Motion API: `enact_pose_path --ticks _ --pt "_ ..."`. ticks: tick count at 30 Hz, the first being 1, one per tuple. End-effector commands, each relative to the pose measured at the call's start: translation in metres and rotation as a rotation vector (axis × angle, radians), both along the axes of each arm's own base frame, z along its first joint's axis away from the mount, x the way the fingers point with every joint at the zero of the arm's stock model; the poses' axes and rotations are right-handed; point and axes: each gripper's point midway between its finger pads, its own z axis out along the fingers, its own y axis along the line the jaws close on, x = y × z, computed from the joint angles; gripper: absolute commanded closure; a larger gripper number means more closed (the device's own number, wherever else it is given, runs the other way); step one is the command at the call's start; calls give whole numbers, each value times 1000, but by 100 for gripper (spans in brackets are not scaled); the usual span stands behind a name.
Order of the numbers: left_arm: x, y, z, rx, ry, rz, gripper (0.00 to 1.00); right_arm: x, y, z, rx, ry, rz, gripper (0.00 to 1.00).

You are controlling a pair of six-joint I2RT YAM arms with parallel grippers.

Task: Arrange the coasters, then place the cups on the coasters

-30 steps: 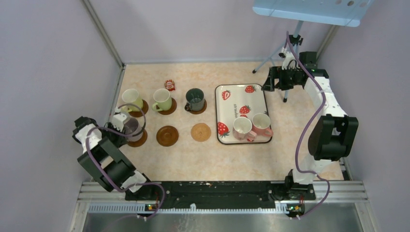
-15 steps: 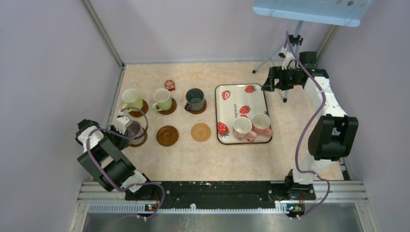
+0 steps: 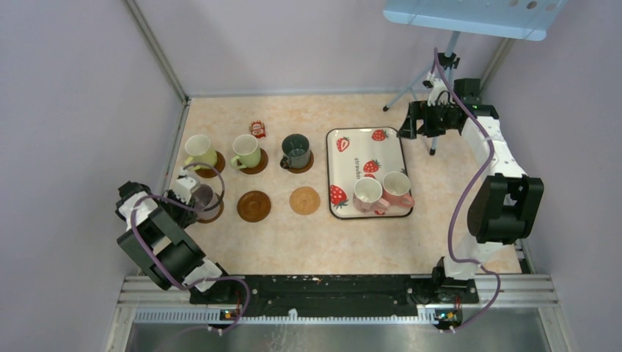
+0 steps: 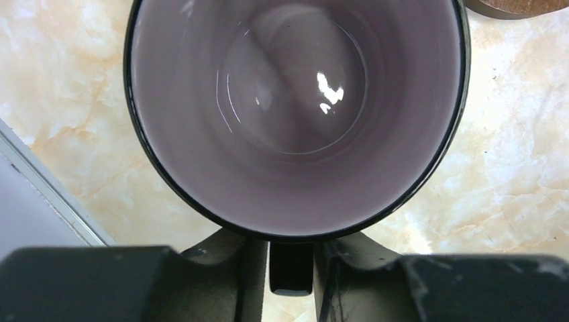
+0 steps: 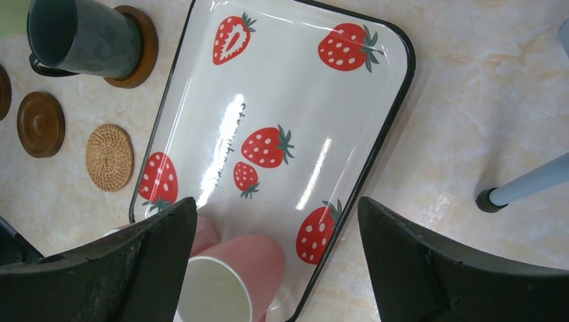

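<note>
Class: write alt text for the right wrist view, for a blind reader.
Between the dark fingers of the open right pincer, a white strawberry-print tray holds a pink mug low in frame. At image left, a dark green mug stands on a brown coaster, beside one bare brown coaster and one woven tan coaster.

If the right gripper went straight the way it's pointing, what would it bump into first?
Probably the strawberry tray, landing right beside the pink cup. Depth is hard to judge, so the right gripper might clip that cup's rim instead.
</note>
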Motion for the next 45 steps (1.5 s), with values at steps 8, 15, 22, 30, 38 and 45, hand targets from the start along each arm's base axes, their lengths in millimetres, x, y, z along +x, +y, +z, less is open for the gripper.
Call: enact_pose_path --ticks 8,15,22,30,38,45 --pt "14 9 5 3 -59 62 73 -7 3 16 -12 -51 18 12" --pt "-2 -5 6 -8 -16 -21 59 -7 3 15 -14 -52 20 12" --pt "-11 -10 8 -15 22 -51 56 -5 5 14 -5 -51 20 12" --pt "-9 -7 16 -24 26 -17 43 -5 5 15 -7 -54 22 12" --pt "-15 5 43 24 84 7 1 -5 3 18 -17 -61 25 12" --pt "9 11 116 2 8 10 1 -5 4 19 -13 -63 29 12"
